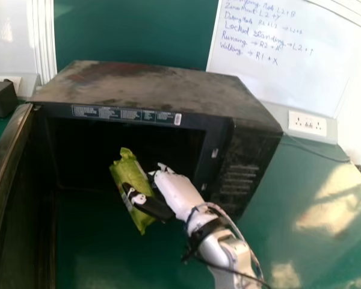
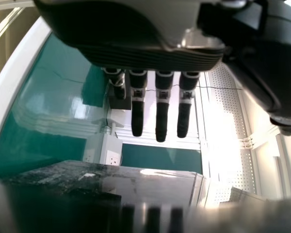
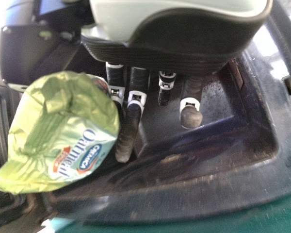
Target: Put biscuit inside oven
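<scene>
1. Before the mouth of the oven, toward eight o'clock from the centre of the head view, hangs the biscuit packet. Whether any part is already past the front edge, I cannot tell.
2. The right hand is clamped on the packet, with the thumb across its near face. This grip takes it near the middle, probably so that both ends stay balanced and the soft wrapper does not fold.
3. The packet is tilted, its top toward eleven o'clock and its bottom toward five. The low end seems to hang beneath the level of the oven floor, so it could catch on the front edge; a small lift would be wise.
4. At nine o'clock, the door stands wide open, which leaves the way free for the arm coming from five o'clock. The front panel, at four o'clock, is near this path, and the knuckles might brush it.
5. The left hand, seen in the left wrist view, is empty with fingers straight and apart; I judge it is not needed.
6. Next should come a forward push inside, then the release. The carrying part looks nearly finished.
</scene>
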Robot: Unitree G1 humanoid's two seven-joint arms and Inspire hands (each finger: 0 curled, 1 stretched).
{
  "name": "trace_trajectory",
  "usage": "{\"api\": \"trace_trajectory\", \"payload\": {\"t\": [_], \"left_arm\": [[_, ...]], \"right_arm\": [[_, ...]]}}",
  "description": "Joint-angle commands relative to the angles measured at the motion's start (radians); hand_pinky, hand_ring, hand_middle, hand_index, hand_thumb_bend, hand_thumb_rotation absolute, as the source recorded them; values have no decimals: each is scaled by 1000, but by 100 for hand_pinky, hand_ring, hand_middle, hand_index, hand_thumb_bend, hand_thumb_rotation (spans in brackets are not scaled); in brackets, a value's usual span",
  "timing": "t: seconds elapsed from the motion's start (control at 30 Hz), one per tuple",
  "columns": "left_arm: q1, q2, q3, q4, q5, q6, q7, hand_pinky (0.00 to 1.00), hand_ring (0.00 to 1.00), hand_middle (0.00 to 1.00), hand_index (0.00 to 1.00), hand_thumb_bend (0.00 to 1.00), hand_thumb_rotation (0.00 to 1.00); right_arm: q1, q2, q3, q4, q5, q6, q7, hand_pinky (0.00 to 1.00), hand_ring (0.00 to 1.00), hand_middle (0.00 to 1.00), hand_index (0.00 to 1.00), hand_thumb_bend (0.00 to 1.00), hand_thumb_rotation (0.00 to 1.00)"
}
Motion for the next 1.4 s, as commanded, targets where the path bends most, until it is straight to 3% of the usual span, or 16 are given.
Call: {"api": "trace_trajectory", "payload": {"t": [0.0,0.1,0.23,0.27,0.33,0.5,0.63,0.77,0.93,1.03,1.1,1.23,1.37], "left_arm": [[13,-17,-3,1,-2,-3,-7,53,64,70,74,82,97],[20,-16,-12,-1,-13,-2,-16,50,61,71,75,81,99],[27,-24,-15,-11,-6,0,-13,63,70,74,75,80,100],[29,-24,-16,-12,-8,1,-14,61,68,71,75,80,100],[33,-22,-20,-11,-19,3,-17,47,56,62,74,80,100],[37,-23,-20,-8,-20,2,-16,29,35,45,71,81,93],[35,-24,-17,-3,-15,-6,-18,41,49,60,72,83,94],[36,-22,-18,-5,-18,-6,-21,41,46,55,73,81,94],[39,-20,-16,-1,-23,-3,-23,42,51,58,73,80,93],[38,-23,-14,-1,-19,-5,-21,38,40,49,65,81,97],[37,-24,-13,-2,-16,-5,-19,32,35,45,70,82,97],[41,-26,-16,-2,-17,-8,-22,42,51,60,77,82,92],[46,-26,-22,-2,-27,-10,-29,37,46,54,75,82,91]], "right_arm": [[-61,14,10,45,-8,-6,-31,5,4,30,48,50,4],[-121,20,16,123,-4,-13,-45,4,3,30,48,50,3],[-208,32,19,245,12,-24,-60,4,3,30,48,50,3],[-227,37,19,271,15,-22,-66,4,3,30,48,50,3],[-262,49,18,329,20,-25,-93,4,3,30,48,50,3],[-339,80,9,468,42,-28,-178,5,4,31,48,50,3],[-402,87,18,566,48,-24,-198,4,3,30,48,50,3],[-464,95,24,685,59,-44,-244,4,3,29,48,50,3],[-553,109,33,846,77,-63,-285,4,3,30,48,50,3],[-607,117,42,937,78,-68,-304,4,3,30,48,50,3],[-642,126,44,1001,80,-74,-330,4,3,30,48,50,3],[-704,145,40,1117,96,-74,-364,5,3,30,48,50,3],[-744,155,46,1203,104,-79,-388,4,3,29,48,50,3]]}}
